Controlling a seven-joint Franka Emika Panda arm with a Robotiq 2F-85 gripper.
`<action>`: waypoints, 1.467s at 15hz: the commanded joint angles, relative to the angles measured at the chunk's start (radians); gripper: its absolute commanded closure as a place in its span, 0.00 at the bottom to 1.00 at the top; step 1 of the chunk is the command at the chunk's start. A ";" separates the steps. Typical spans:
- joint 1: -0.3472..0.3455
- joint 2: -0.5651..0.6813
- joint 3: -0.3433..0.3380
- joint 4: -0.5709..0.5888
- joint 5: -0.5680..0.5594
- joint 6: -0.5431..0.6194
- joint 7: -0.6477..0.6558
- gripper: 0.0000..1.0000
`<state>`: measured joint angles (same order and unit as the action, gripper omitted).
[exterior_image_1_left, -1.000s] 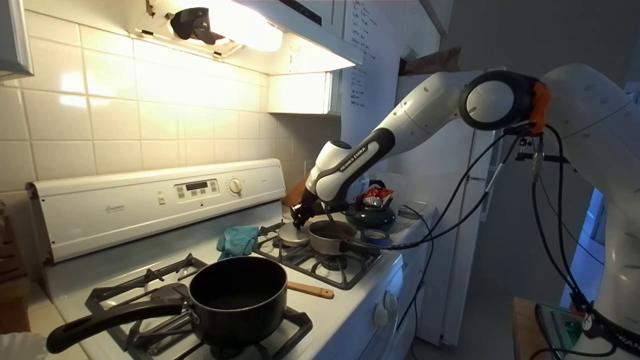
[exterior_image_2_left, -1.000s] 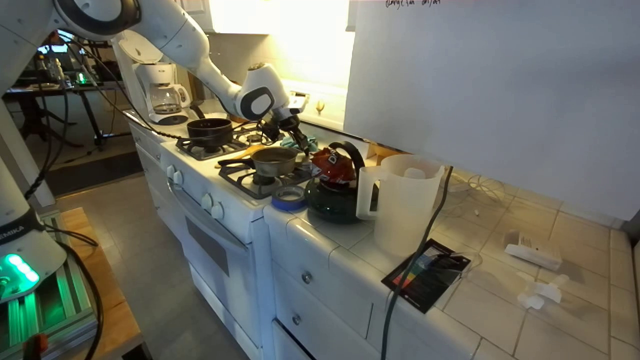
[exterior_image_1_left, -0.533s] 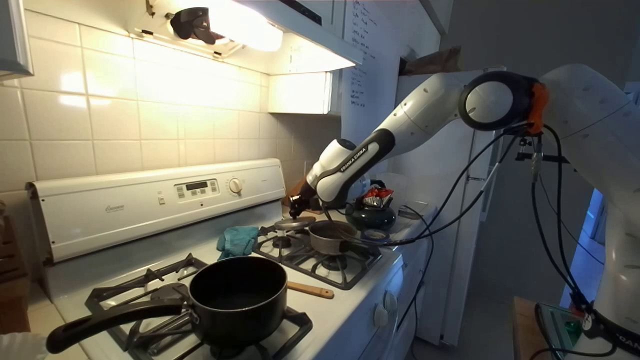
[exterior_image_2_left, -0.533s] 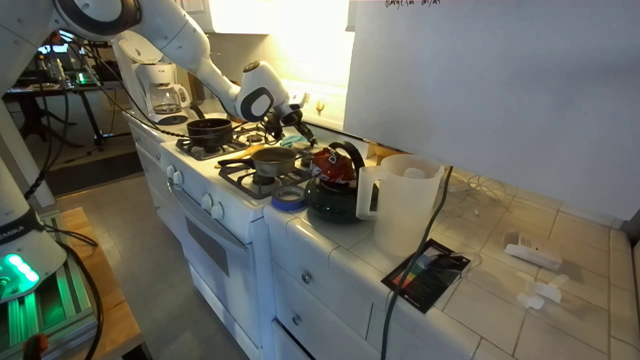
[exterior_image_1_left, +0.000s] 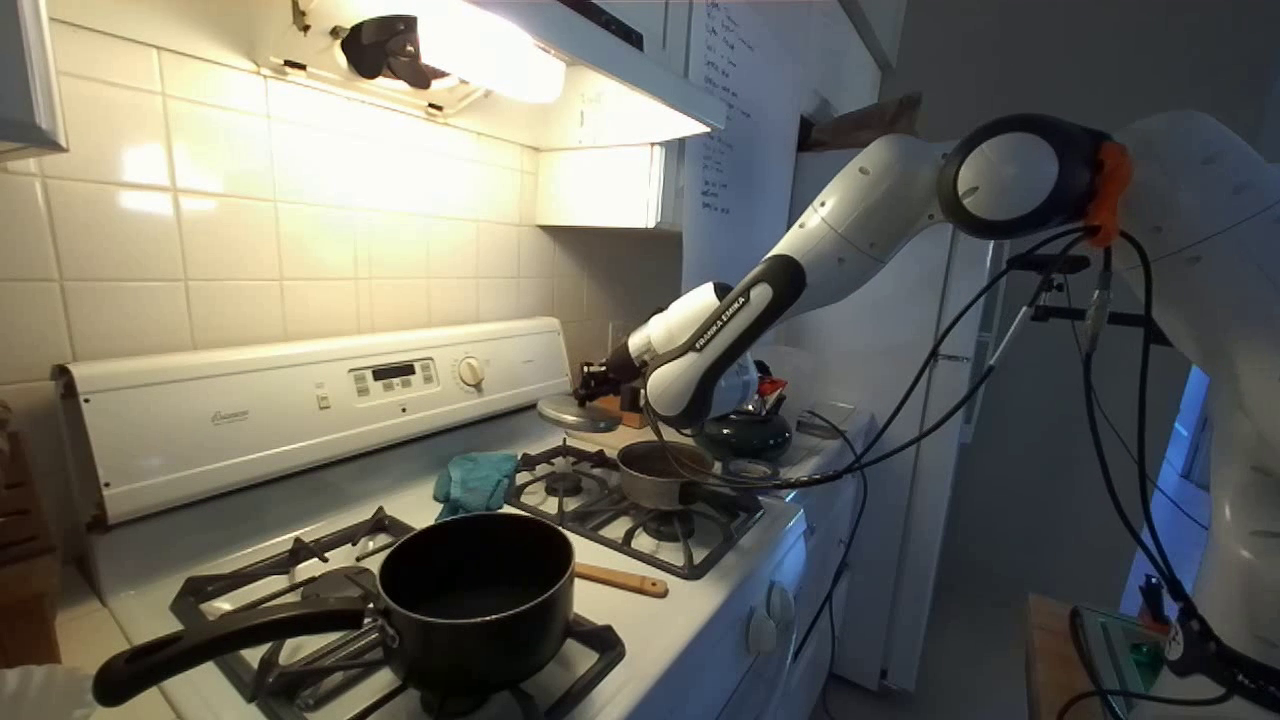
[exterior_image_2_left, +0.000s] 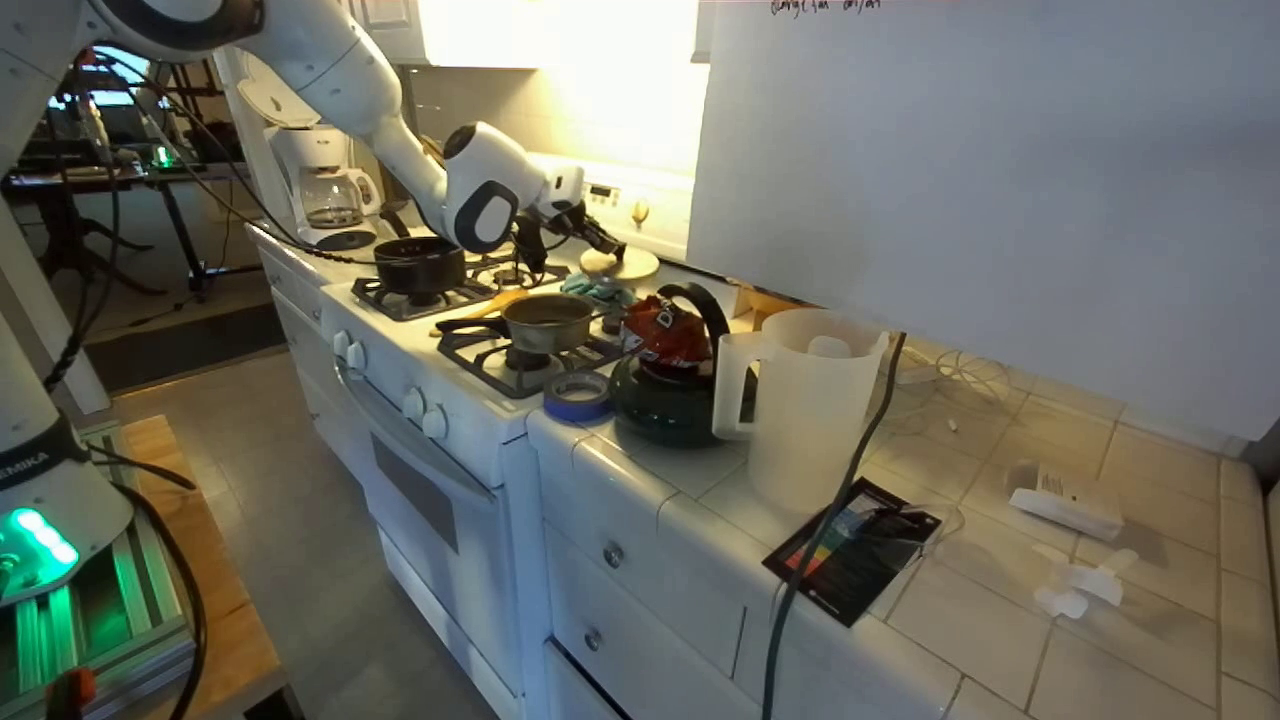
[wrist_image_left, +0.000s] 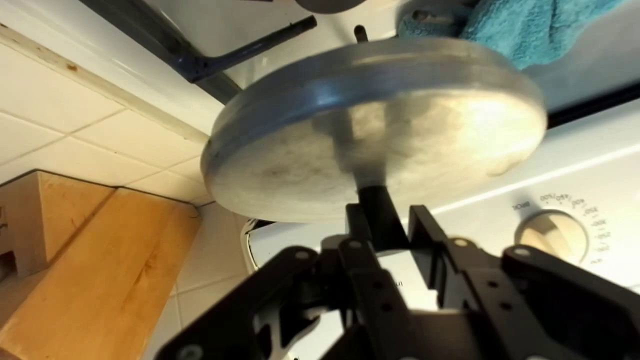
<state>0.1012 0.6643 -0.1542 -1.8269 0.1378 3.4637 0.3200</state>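
A round metal lid (wrist_image_left: 295, 165) takes up the upper middle of the wrist view: a broad disc with a smooth, slightly stained face (dull in places, golden where the light catches it) and a shiny, stepped rim. A stubby black knob (wrist_image_left: 382, 220) stands out from its middle. In an exterior view the lid hangs in the air near the centre of the frame, above a black metal grate (exterior_image_1_left: 690, 572) and apart from it. Below and to its right in that frame sits a saucepan (exterior_image_1_left: 650, 487) of dull grey metal (its handle is dark). A towel (exterior_image_1_left: 477, 483), turquoise and fluffy, lies crumpled to the lower left of the lid; its texture shows well at the upper right of the wrist view. At the lower left of the exterior frame stands a deep black pot (exterior_image_1_left: 490, 650) with smooth, round walls. A block (wrist_image_left: 105, 280) of grained, honey-coloured wood fills the lower left of the wrist view.

The lid lies just beyond the tips of the jaws, its knob side toward them. The jaws stand partly closed, one on either side of the knob, and have hold of it.
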 joint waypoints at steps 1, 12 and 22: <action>0.056 -0.127 -0.032 -0.206 0.050 0.122 0.000 0.93; 0.362 -0.387 -0.268 -0.536 0.328 0.057 -0.167 0.93; 0.573 -0.334 -0.416 -0.581 0.508 0.080 -0.263 0.93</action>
<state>0.6156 0.3289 -0.5291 -2.3926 0.5876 3.5387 0.1022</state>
